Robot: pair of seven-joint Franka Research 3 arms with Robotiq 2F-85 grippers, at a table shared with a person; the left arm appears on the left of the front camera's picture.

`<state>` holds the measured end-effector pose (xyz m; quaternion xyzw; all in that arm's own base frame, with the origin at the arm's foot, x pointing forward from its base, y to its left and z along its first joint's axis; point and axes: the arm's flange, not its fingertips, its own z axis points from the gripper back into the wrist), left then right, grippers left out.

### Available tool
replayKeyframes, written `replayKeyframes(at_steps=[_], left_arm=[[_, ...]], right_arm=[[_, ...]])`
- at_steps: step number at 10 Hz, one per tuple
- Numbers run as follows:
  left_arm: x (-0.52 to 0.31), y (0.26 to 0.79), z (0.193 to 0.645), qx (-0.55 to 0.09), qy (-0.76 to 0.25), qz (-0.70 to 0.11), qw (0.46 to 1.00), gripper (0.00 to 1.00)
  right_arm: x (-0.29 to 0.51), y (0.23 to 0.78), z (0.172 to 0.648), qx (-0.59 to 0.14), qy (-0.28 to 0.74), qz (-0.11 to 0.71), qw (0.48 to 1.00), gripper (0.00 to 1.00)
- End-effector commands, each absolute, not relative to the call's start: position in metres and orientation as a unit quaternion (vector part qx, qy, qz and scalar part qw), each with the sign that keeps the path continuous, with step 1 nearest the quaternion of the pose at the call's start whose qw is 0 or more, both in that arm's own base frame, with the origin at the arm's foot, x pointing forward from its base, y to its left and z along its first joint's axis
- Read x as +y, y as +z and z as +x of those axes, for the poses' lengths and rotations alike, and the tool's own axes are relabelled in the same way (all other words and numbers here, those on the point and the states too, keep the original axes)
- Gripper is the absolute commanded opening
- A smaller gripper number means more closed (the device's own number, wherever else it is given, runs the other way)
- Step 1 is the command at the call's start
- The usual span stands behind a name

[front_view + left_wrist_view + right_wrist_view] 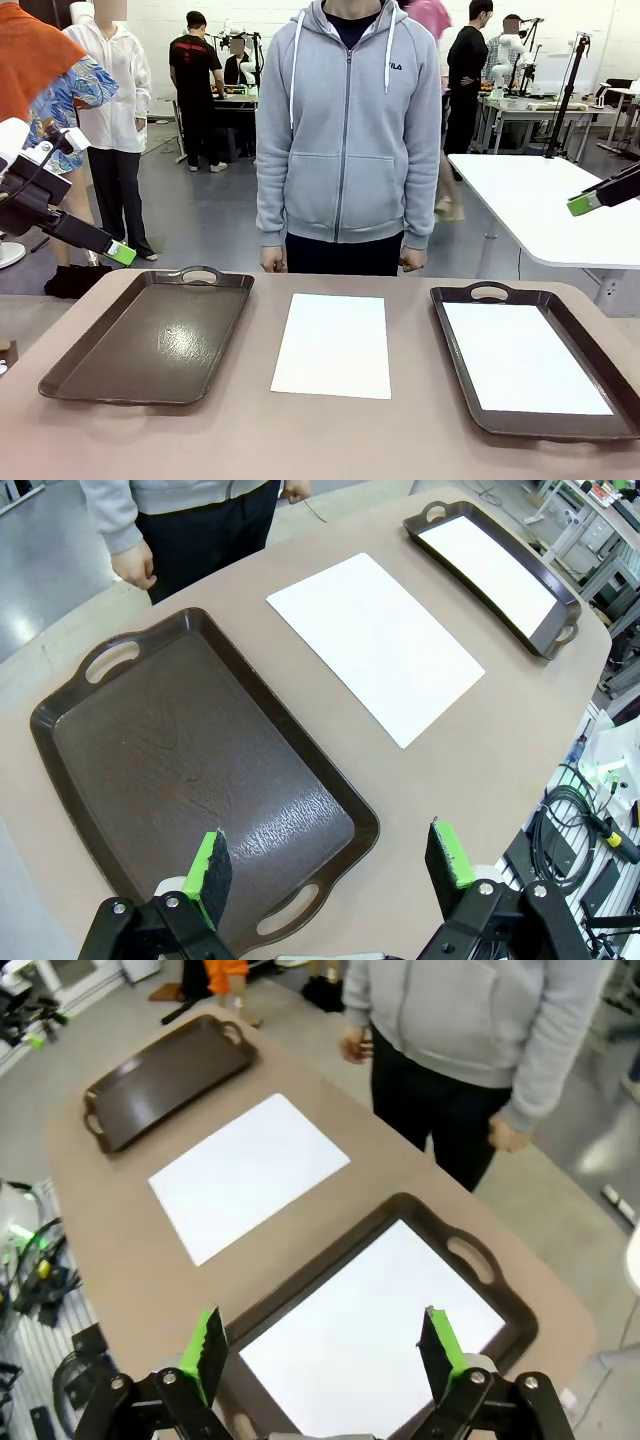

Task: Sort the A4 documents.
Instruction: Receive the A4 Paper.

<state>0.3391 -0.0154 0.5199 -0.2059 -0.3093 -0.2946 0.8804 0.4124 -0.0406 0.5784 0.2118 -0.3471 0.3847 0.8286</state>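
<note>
White blank paper sheet (332, 345) is lying centred on the beige table (300, 440), long axis toward the person (347, 130), and I am judging my wide-open left gripper (330, 852) and wide-open right gripper (322, 1335) equally distant.

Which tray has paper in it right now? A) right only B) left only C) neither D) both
A: a white sheet lies in the right tray, the left tray is bare, and the other sheet sits on the table between them.

The left gripper (328, 852) hangs open over 1 brown tray (180, 750), 1 white sheet (375, 645) beside it.
</note>
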Motion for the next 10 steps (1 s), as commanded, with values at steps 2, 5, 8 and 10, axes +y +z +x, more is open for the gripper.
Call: replayKeyframes(at_steps=[2, 5, 8, 10], left_arm=[[-0.014, 0.519, 0.34, -0.31, -0.3, -0.213, 0.877, 1.0], [-0.014, 0.519, 0.34, -0.31, -0.3, -0.213, 0.877, 1.0], [-0.014, 0.519, 0.34, -0.31, -0.3, -0.213, 0.877, 1.0], [-0.014, 0.519, 0.34, -0.31, -0.3, -0.213, 0.877, 1.0]], right_arm=[[-0.03, 0.567, 0.425, -0.327, 0.422, 0.246, 0.809, 1.0], [-0.024, 0.557, 0.419, -0.3, 0.442, 0.241, 0.81, 1.0], [-0.03, 0.561, 0.4, -0.304, 0.452, 0.227, 0.807, 1.0], [-0.032, 0.559, 0.397, -0.305, 0.451, 0.23, 0.806, 1.0]])
